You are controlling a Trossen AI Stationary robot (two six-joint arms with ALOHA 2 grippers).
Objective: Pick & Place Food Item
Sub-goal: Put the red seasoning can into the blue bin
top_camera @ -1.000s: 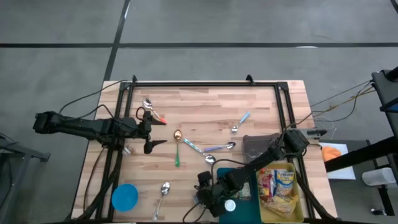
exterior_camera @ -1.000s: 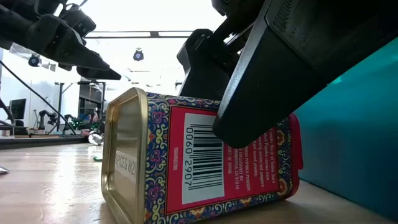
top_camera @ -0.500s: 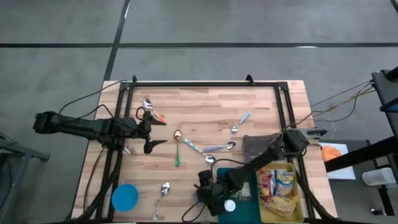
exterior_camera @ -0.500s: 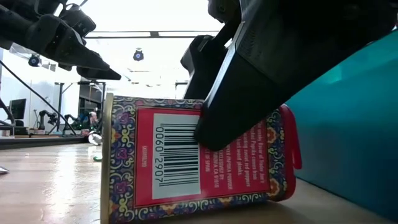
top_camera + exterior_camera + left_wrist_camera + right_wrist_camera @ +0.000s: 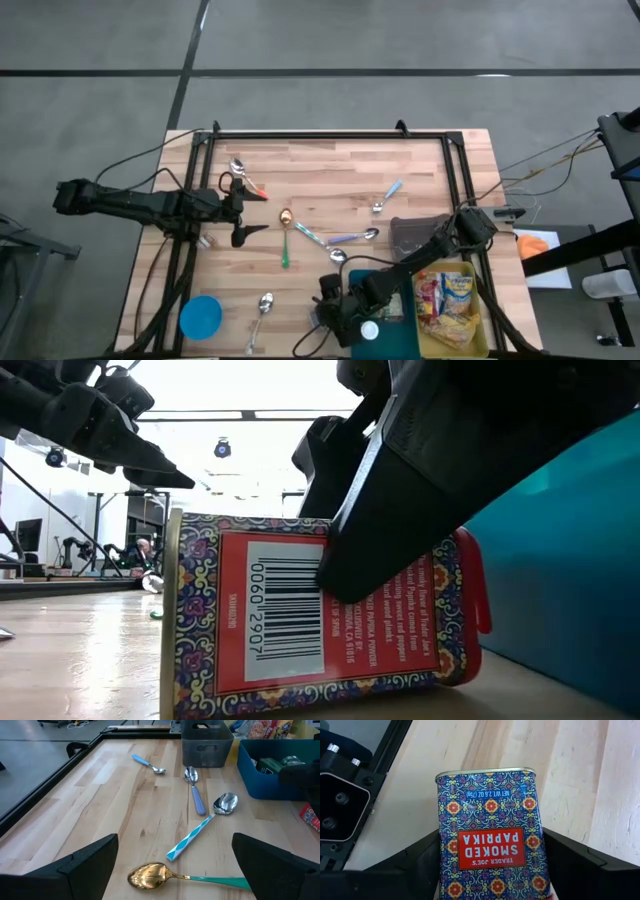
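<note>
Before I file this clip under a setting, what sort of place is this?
Likely a robotics lab or workshop: a framed wooden table on bare concrete floor, cables trailing off it, and studio-style lights in the open room behind.

Smoked paprika tin (image 5: 491, 837): a flat rectangular tin with a blue, red and gold ornamental pattern, a red label panel and a gold rim, its side showing a barcode in the low view (image 5: 300, 615). It is lying on the wooden table near the front edge, just beside the blue bin (image 5: 570, 560), its red cap end facing that bin.
</note>
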